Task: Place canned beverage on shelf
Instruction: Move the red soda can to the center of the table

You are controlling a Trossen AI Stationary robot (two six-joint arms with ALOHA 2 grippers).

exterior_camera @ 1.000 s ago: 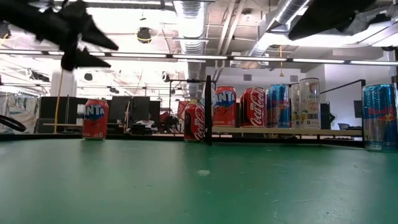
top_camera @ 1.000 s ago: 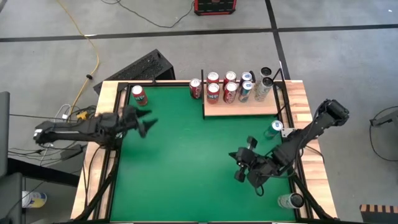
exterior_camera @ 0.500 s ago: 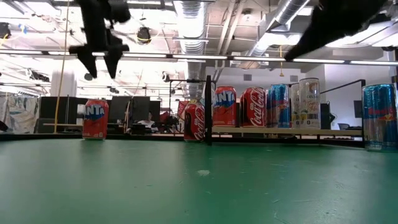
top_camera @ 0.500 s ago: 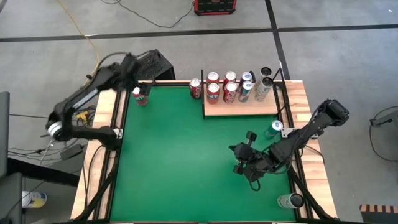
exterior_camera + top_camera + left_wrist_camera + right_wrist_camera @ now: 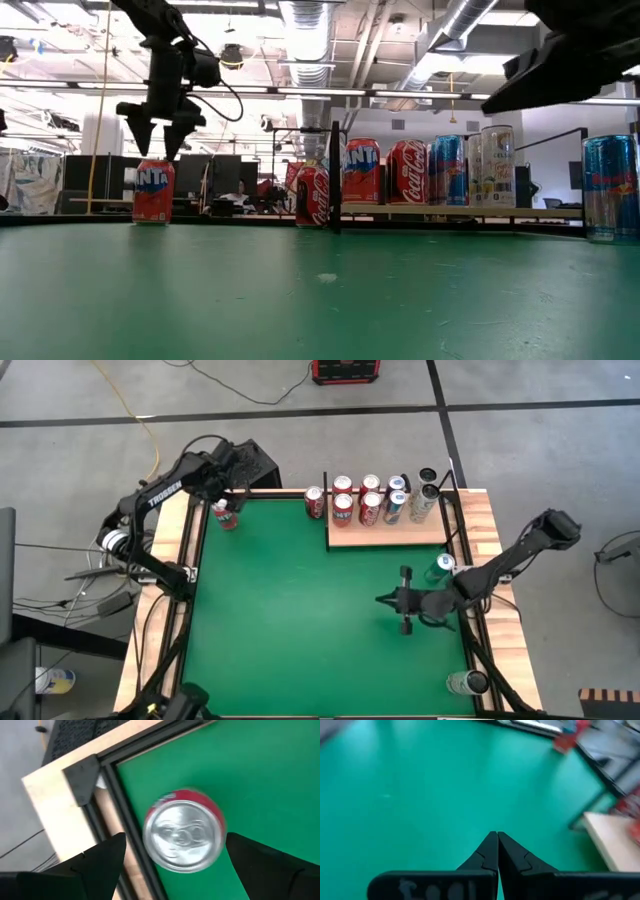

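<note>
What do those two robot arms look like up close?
Both arms are dark, jointed tubes. The left arm bears white lettering along one link and a thin black cable looping beside its wrist. Each gripper, left gripper and right gripper, ends in two black, wedge-shaped fingers.

Twelve cans (image 5: 223, 514), one shelf (image 5: 400, 533)

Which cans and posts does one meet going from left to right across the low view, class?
Red Fanta can under the left arm's open jaws → red Coca-Cola can → thin black upright post → pale wooden shelf with its cans → tall blue can.
</note>
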